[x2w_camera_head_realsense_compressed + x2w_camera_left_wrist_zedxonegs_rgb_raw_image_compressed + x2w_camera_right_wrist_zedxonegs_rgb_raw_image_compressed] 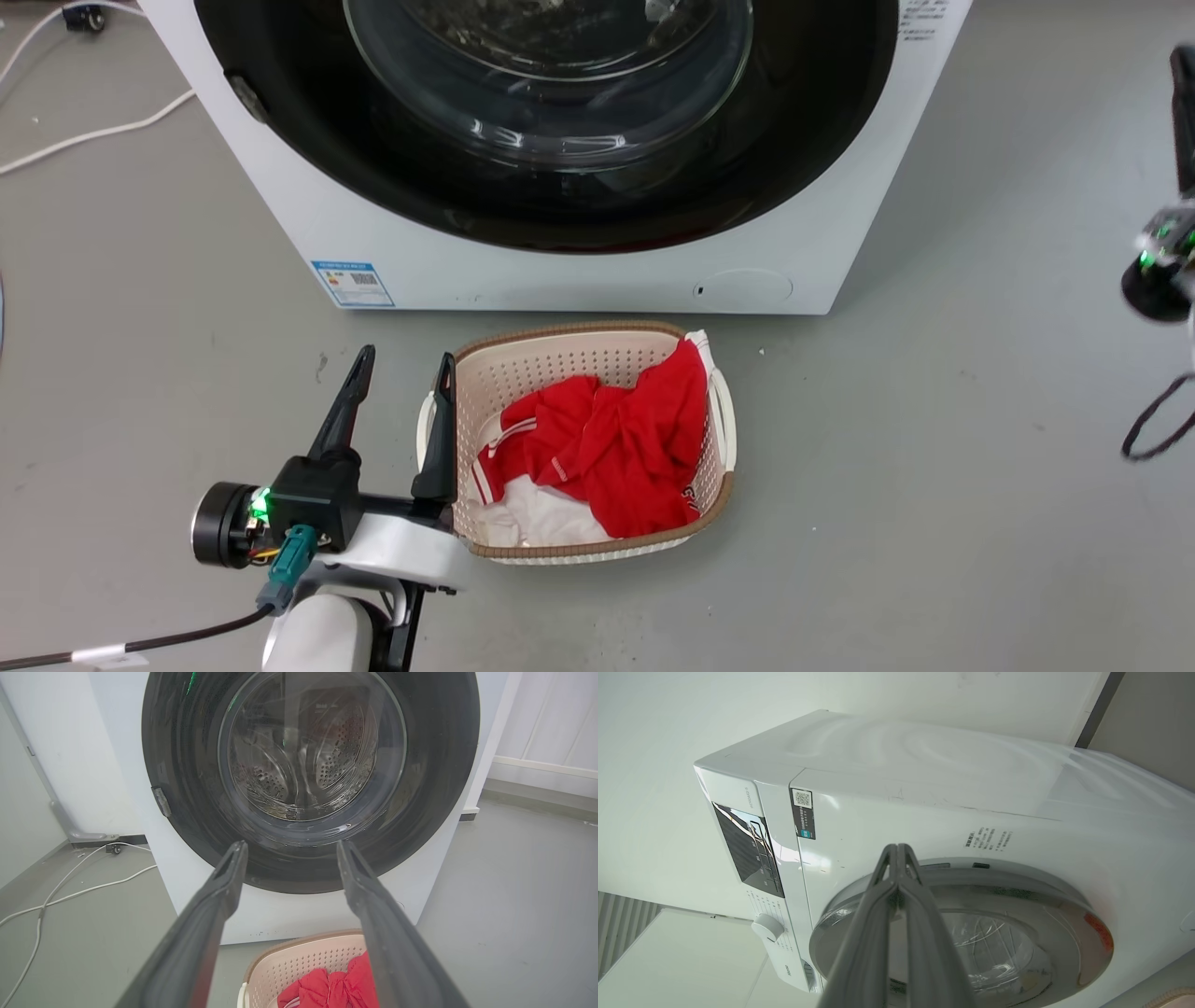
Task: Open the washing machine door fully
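Observation:
The white washing machine (pixel 597 271) stands ahead. Its round glossy black washing machine door (pixel 392 159) lies against the front, and the steel drum shows through the glass window (pixel 308 760). A small grey tab (pixel 162 801) sits on the door's left rim. My left gripper (pixel 403 369) is open and holds nothing; it is low over the floor in front of the machine, pointing at the door's lower part (pixel 299 868) and apart from it. My right gripper (pixel 899 850) is shut on nothing, its tips before the door's rim (pixel 971 872). Whether they touch it I cannot tell.
A beige laundry basket (pixel 560 359) with red and white clothes stands on the grey floor just before the machine, right beside my left gripper. White cables (pixel 84 140) lie on the floor at the left. My right arm's wrist (pixel 1158 271) is at the right edge.

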Controlling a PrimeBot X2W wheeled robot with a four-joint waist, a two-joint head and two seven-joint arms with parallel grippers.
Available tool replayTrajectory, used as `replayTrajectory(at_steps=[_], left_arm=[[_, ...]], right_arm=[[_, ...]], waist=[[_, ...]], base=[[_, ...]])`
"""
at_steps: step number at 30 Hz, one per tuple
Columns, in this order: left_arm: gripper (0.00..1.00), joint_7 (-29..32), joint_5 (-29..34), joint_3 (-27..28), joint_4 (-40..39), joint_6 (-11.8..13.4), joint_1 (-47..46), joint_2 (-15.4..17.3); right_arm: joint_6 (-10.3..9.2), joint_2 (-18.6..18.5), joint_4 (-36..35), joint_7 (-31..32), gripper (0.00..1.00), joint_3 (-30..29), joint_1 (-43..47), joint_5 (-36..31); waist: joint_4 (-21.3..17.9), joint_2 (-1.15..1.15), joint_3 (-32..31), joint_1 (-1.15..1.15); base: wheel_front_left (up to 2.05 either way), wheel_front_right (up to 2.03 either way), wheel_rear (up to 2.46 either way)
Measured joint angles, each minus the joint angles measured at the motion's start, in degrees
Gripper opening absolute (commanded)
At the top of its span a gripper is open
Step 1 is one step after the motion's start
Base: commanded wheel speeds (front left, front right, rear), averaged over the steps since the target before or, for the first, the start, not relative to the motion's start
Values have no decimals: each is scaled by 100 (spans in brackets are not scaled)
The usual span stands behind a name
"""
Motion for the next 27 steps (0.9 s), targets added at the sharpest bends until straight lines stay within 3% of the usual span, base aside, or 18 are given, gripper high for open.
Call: replayTrajectory(at_steps=[7,12,27], left_arm=[[100,0,-12,-36,-174,-48,-198,-1],[100,0,-20,-35,-304,-69,-389,-3],[100,0,-104,-169,-474,-87,-826,-4]], right_arm=[[0,-182,1116,526,0,626,-1356,-180],[0,-111,1637,828,0,1044,-2287,-430],[0,290,2504,1295,0,1773,-3785,-998]], waist=[[104,0,337,0],[179,0,678,0],[341,0,1525,0]], base=[[0,0,0],[0,0,0],[0,0,0]])
